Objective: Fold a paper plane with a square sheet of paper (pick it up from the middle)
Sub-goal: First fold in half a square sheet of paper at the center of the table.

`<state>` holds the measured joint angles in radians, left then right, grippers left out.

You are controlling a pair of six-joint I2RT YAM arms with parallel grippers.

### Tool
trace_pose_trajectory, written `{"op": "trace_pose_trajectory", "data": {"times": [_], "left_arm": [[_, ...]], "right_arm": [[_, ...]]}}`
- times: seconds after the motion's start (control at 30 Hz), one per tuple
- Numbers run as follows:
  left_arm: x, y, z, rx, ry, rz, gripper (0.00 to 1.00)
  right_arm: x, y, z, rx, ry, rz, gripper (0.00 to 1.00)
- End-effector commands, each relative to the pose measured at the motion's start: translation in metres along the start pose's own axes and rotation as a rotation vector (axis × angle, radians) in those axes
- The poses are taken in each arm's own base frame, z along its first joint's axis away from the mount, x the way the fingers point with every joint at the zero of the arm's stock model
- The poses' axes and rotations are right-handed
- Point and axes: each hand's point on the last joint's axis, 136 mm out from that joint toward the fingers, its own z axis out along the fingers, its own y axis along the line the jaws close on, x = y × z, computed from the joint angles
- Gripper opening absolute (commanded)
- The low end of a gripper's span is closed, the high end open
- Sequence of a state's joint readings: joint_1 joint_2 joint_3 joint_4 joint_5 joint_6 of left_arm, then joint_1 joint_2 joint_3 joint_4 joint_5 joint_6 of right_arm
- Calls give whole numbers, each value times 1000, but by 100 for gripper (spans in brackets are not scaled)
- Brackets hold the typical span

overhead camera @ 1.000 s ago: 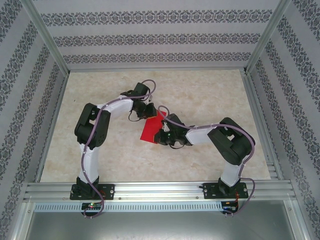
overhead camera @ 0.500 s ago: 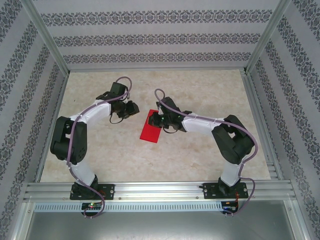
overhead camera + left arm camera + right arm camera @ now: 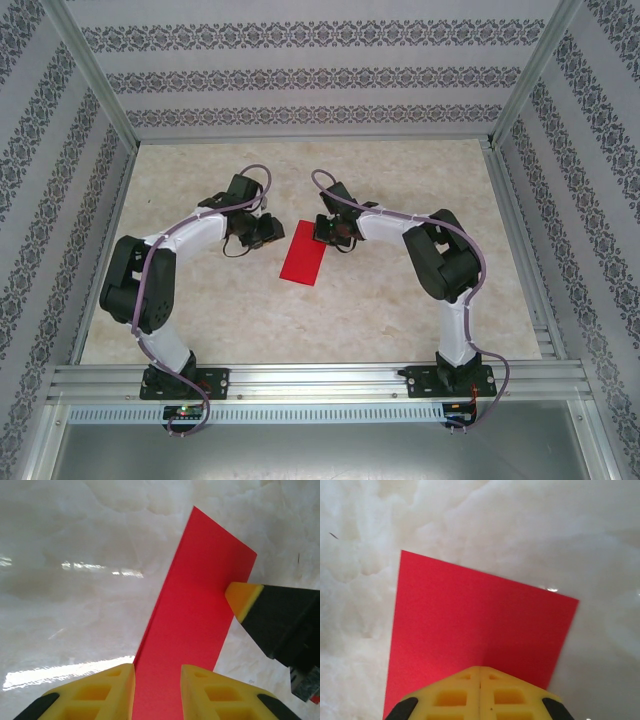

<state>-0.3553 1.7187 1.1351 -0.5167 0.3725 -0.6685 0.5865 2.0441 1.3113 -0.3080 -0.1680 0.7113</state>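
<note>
The square sheet of paper (image 3: pixel 303 254) is bright red and lies flat on the marble table as a narrow folded rectangle, not a dart shape. My left gripper (image 3: pixel 270 232) sits just left of it, fingers a little apart. In the left wrist view the paper (image 3: pixel 195 615) runs away between and beyond the open left gripper (image 3: pixel 157 672). My right gripper (image 3: pixel 325 235) is shut, its tips down on the paper's far right edge. In the right wrist view the paper (image 3: pixel 470 620) spreads out past the shut right gripper (image 3: pixel 480 669). A yellow right fingertip (image 3: pixel 242 597) touches the paper's edge.
The pale marble tabletop (image 3: pixel 400 300) is bounded by patterned walls at the back and sides. An aluminium rail (image 3: pixel 320 382) with both arm bases runs along the near edge. Both forearms arch over the table's middle on either side of the paper.
The left gripper let go, swung left off the paper, then edged back beside it, jaws slightly wider. The right gripper slid from the paper's near side to its far right edge. The paper now lies flat.
</note>
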Motion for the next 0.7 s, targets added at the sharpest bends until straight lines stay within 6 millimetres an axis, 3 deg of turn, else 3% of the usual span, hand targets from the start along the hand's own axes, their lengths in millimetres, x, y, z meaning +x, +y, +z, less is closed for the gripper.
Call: {"op": "trace_pose_trajectory", "data": {"times": [0.0, 0.1, 0.27, 0.43, 0.53, 0.67], "left_arm": [[3, -17, 2, 49, 3, 16, 30], [11, -26, 7, 72, 25, 24, 30], [31, -43, 17, 105, 69, 46, 29], [57, -59, 26, 128, 112, 74, 27], [76, -72, 35, 146, 149, 100, 24], [94, -87, 49, 172, 185, 126, 16]], "right_arm": [[-1, -26, -1, 106, -2, 37, 6], [3, -47, -7, 161, -11, 90, 6], [9, -76, -34, 241, -89, 187, 9], [29, -102, -61, 275, -172, 328, 12], [31, -95, -71, 174, -214, 365, 12], [17, -57, -91, -33, -266, 281, 9]]}}
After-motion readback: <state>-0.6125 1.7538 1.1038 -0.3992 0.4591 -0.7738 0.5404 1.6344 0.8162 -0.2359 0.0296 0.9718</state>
